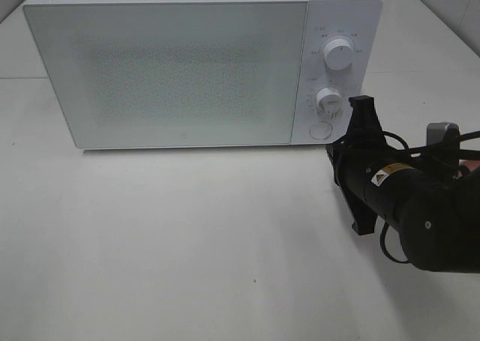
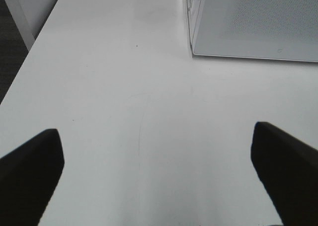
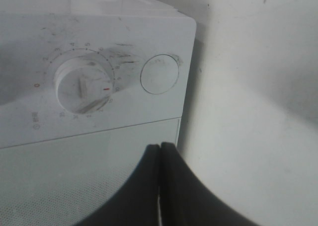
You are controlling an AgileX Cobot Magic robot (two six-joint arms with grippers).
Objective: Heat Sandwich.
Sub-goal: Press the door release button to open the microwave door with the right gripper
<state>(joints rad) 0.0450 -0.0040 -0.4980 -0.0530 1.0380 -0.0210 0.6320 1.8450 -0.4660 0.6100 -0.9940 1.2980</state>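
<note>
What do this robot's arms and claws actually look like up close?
The right arm is a matte black, rounded tube with a small yellow sticker and black cables looping off it. The right claw has two smooth, black, curved fingers. The left claw shows only two dark, blunt finger ends.
</note>
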